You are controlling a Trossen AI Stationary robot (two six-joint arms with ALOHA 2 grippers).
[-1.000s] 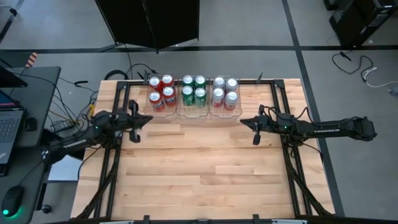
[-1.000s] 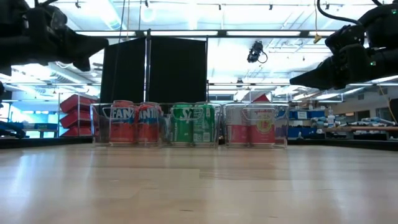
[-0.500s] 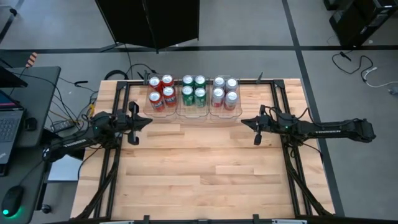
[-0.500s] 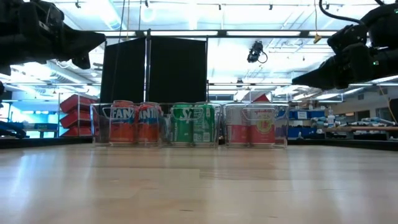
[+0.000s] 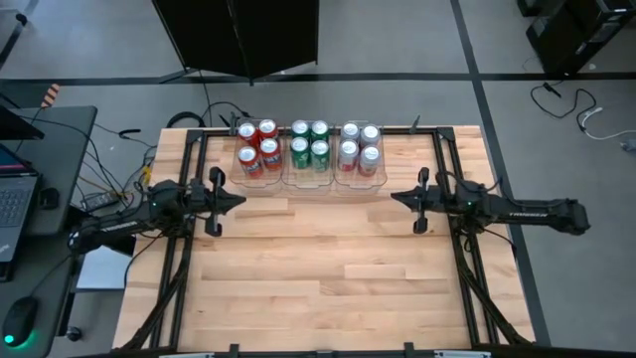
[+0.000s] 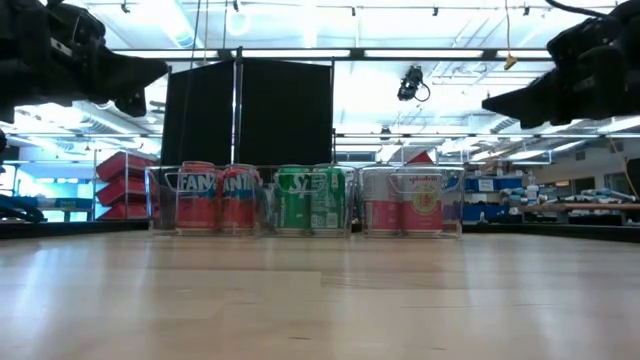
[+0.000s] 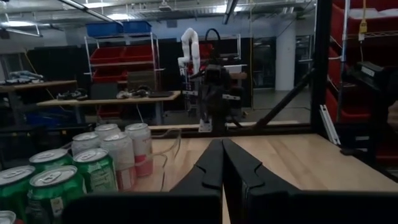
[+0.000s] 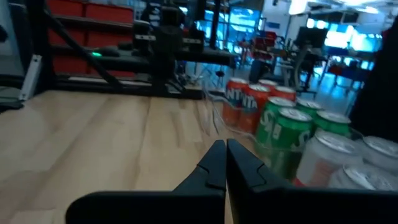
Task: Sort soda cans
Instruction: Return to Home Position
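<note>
Twelve soda cans stand upright in three clear trays at the table's far edge: red cans (image 5: 257,146) on the left, green cans (image 5: 309,144) in the middle, silver-white cans (image 5: 359,147) on the right. The low view shows them in a row, red (image 6: 212,199), green (image 6: 311,199), silver-white (image 6: 402,201). My left gripper (image 5: 238,199) hovers above the table, near and left of the red cans, shut and empty (image 7: 221,143). My right gripper (image 5: 395,198) hovers near and right of the silver-white cans, shut and empty (image 8: 222,145). The two point toward each other.
The clear trays (image 5: 284,179) sit side by side against the far edge. Black frame rails (image 5: 189,169) run along the table's left and right sides. Bare wooden tabletop (image 5: 318,268) stretches from the trays to the near edge.
My right gripper has drawn back toward the table's right edge and slightly upward, staying shut. My left gripper has shifted a little toward the near edge. The cans have not moved.
</note>
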